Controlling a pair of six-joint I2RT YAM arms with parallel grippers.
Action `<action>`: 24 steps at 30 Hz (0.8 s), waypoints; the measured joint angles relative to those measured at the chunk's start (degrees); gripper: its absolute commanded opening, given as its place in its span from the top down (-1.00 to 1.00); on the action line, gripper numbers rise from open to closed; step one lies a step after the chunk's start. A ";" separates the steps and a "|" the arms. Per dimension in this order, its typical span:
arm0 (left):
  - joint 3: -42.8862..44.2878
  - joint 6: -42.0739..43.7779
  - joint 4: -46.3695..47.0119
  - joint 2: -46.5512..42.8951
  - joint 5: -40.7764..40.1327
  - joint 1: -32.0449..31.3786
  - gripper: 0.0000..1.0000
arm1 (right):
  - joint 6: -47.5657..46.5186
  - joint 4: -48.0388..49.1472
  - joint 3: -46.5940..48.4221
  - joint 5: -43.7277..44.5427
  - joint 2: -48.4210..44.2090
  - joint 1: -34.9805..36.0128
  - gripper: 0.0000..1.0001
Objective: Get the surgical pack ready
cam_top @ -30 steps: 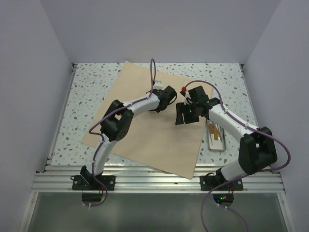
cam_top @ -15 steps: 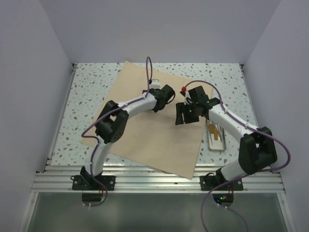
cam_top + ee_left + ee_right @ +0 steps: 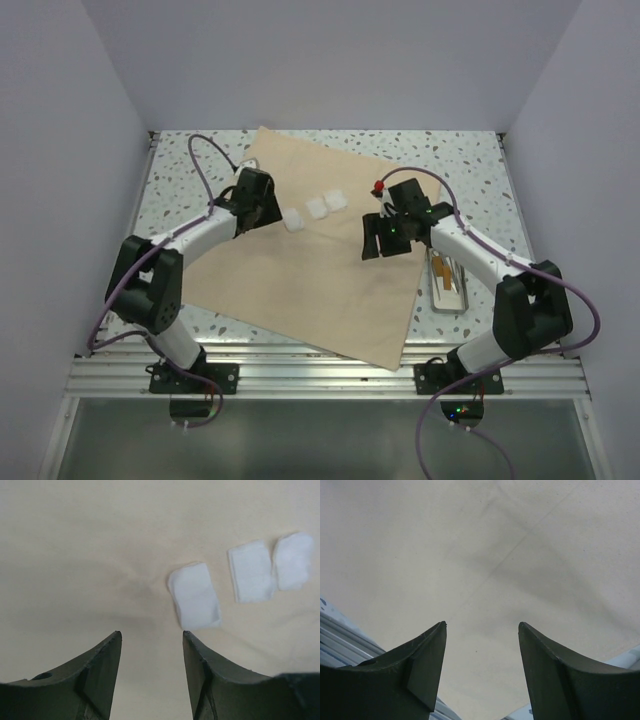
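Three gauze squares (image 3: 318, 207), steel tray (image 3: 449, 309)

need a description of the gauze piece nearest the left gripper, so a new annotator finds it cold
Find the tan cloth wrap spread over the table; on its far half lies a row of three white gauze squares. The target gauze square is the row's left end, just ahead of the open left gripper. It lies alone, while its two neighbours nearly touch.

The top view looks down from behind the near edge of the table (image 3: 470, 170), wide. Both wrist views face down, close — sharing the cloth (image 3: 300, 290) with it; the left also shares the gauze squares (image 3: 250, 572).
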 measured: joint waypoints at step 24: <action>-4.81 -2.80 18.93 6.91 21.92 2.29 -0.11 | -0.42 -0.52 0.00 0.26 2.62 0.68 -0.31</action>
